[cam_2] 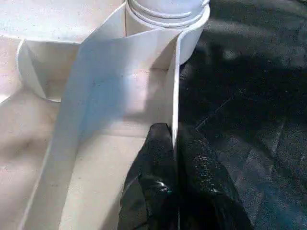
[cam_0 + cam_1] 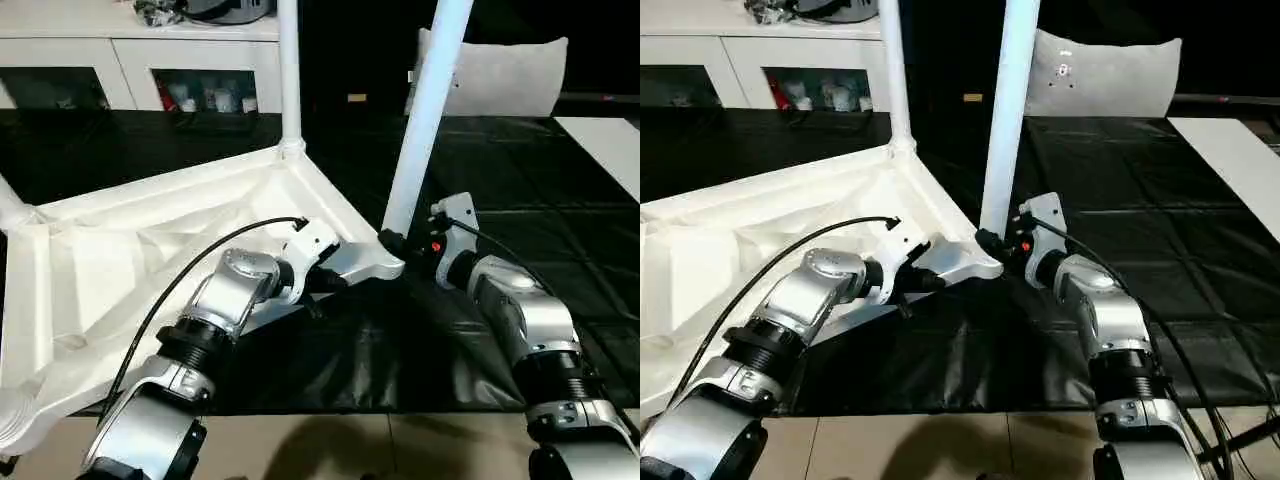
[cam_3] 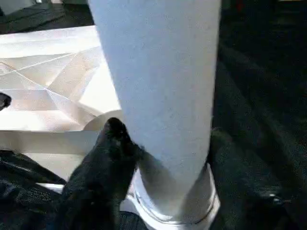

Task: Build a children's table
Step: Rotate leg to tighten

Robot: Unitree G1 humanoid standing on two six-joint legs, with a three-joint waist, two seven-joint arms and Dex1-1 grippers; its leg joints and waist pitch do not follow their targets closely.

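The white tabletop (image 2: 120,270) lies upside down on a black mat, ribbed underside up. One white leg (image 2: 289,70) stands upright in the far corner socket. A second leg (image 2: 428,110) rises from the near right corner socket (image 2: 375,262), leaning slightly right. My right gripper (image 2: 400,243) is shut on this leg just above its base; in the right wrist view a black finger (image 3: 105,158) presses against the tube (image 3: 158,96). My left gripper (image 2: 325,283) is shut on the tabletop's thin rim wall (image 1: 175,96) close to that socket, one finger (image 1: 153,167) on each side.
A white glass-door cabinet (image 2: 140,60) runs along the back left. A pale cushion (image 2: 500,75) stands behind the mat (image 2: 420,350), and a white board (image 2: 605,150) lies at the far right. Another leg's base (image 2: 12,208) shows at the left corner. Beige floor (image 2: 400,445) borders the near edge.
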